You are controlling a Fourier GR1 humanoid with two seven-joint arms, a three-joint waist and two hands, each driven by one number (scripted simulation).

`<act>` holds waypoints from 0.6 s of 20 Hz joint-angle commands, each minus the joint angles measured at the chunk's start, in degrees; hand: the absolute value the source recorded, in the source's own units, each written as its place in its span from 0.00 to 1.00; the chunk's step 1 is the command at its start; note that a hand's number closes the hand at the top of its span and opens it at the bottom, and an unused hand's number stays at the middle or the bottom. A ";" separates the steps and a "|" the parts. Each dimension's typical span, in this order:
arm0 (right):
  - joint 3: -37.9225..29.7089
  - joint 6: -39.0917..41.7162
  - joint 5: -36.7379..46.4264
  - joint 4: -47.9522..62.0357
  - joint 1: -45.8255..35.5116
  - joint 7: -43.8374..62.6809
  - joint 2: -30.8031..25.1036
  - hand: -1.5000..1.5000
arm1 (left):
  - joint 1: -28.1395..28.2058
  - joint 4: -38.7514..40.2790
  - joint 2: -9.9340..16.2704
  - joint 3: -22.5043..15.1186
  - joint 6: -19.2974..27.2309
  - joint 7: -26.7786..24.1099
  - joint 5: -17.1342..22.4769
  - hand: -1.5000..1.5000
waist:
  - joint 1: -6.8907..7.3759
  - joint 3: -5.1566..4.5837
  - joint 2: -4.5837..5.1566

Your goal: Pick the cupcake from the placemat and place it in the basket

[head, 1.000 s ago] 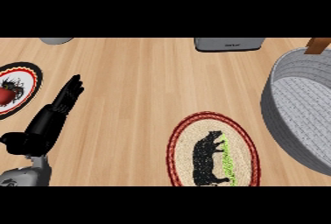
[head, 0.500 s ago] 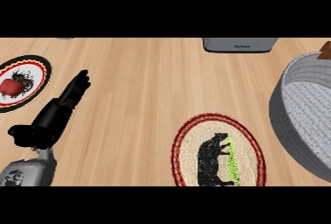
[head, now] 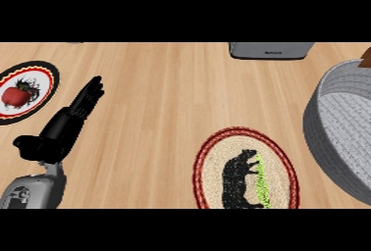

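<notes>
One basket [head: 334, 142] at right; two oval mats: one placemat [head: 245, 169] with a black animal figure, another [head: 25, 91] at left bearing a red thing, perhaps the cupcake [head: 16, 95]; one left hand [head: 66, 123], fingers straight, holding nothing, between them.

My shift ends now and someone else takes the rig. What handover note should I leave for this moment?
Left hand: open, fingers straight, over the counter, holding nothing. Right hand: not in view.
Basket at right; no cupcake shows in it. Oval placemat shows nothing on it. A red item, possibly the cupcake, sits on the round mat at left.
Done: nothing. Left: pick and place.
</notes>
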 commanded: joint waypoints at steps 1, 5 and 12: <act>0.15 2.77 0.83 12.27 -6.79 -1.96 -3.08 1.00 | -0.23 -0.97 -0.52 -0.34 0.38 1.03 -0.58 0.50 | -0.24 0.06 -0.07; 0.27 6.26 3.63 20.57 -7.27 -10.67 -0.84 1.00 | -1.51 1.19 -0.44 0.95 0.51 -0.56 -0.64 0.50 | -0.70 0.06 -0.12; 3.66 4.57 11.28 37.88 -14.78 -23.94 0.57 1.00 | -1.07 -1.74 0.03 1.04 -0.60 2.26 -0.12 0.50 | -0.26 0.08 -0.09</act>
